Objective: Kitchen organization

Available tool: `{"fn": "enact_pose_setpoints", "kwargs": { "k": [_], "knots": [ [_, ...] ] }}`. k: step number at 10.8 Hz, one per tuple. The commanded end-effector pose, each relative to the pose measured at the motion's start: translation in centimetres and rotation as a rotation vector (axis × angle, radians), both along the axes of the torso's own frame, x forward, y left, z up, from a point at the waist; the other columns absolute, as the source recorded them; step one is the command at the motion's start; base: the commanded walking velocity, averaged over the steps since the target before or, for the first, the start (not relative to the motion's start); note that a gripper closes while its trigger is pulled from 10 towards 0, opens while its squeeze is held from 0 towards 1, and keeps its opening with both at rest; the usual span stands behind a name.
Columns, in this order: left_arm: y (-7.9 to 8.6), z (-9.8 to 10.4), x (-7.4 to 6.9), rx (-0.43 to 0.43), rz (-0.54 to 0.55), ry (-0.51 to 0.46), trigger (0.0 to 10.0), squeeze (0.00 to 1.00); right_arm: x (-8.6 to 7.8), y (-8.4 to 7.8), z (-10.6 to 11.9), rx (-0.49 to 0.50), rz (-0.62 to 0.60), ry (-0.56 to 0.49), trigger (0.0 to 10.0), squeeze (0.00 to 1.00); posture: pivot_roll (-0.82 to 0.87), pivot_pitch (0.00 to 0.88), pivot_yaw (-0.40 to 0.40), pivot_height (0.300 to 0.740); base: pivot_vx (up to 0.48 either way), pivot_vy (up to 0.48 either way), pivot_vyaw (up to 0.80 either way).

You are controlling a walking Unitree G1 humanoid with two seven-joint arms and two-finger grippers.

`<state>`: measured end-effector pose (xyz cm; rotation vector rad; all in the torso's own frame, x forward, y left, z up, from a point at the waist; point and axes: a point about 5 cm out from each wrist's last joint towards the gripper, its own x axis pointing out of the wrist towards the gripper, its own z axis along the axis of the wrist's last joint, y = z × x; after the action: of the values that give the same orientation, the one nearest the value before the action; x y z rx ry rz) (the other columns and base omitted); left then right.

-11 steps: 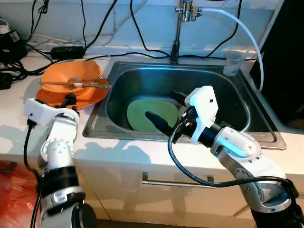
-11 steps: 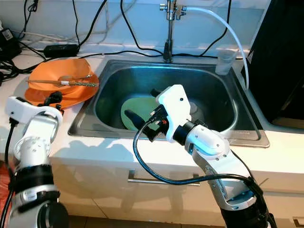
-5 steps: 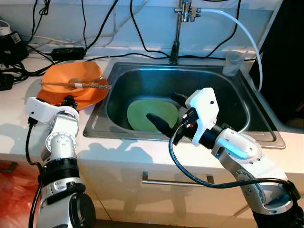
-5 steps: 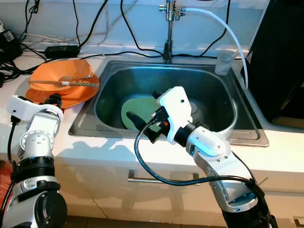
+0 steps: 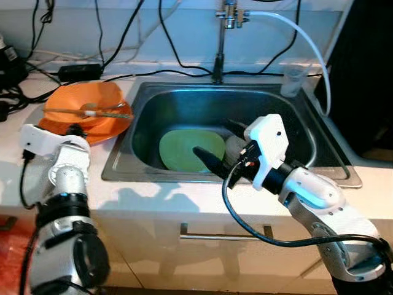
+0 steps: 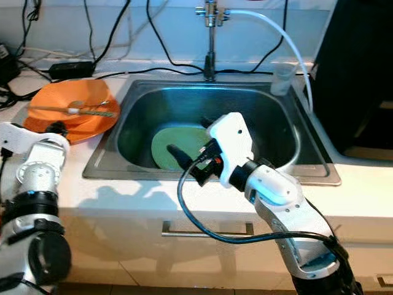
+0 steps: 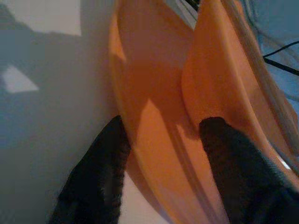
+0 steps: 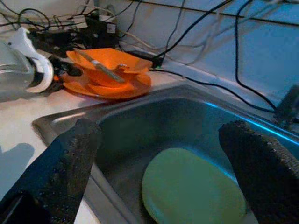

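An orange plate (image 5: 112,125) with an orange bowl (image 5: 77,97) on it sits on the counter left of the sink. Chopsticks (image 5: 92,112) and a spoon lie across the bowl. My left gripper (image 7: 163,125) is open at the plate's near rim, one finger under the rim and the other over it. A pale green plate (image 5: 181,147) lies flat in the steel sink (image 5: 120,169). My right gripper (image 5: 210,136) hovers open over the sink's front part, high above the green plate (image 8: 191,191), with nothing between its fingers.
A faucet (image 5: 219,37) with a white hose (image 5: 307,37) stands behind the sink, with a clear cup (image 5: 293,80) at the back right corner. Black cables and a power adapter (image 5: 80,70) lie along the back of the counter. A dark appliance (image 5: 368,74) stands at the right.
The whole view has shifted a little, so the camera moved. My right gripper has edged slightly right over the green plate. The left gripper stays at the orange plate's rim.
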<state>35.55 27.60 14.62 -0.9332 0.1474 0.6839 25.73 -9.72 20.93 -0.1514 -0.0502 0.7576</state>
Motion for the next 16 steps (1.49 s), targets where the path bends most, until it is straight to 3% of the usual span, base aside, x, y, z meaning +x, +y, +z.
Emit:
{"fn": "enact_pose_setpoints", "kwargs": {
  "k": [1,16],
  "knots": [
    [0.0,-3.6,-1.2,-0.063,0.014,0.147,0.0,0.00,-0.2,-0.2,0.4,-0.001,-0.009,-0.013,10.0,0.18,-0.11,0.000,0.040,0.740,0.000,0.000,0.00],
    [-0.7,-4.7,-0.6,-0.098,0.009,0.152,0.0,0.00,-0.1,-0.4,0.7,-0.006,-0.012,-0.017,10.0,0.18,-0.11,0.000,0.032,0.740,0.000,0.000,0.00]
  ]
}}
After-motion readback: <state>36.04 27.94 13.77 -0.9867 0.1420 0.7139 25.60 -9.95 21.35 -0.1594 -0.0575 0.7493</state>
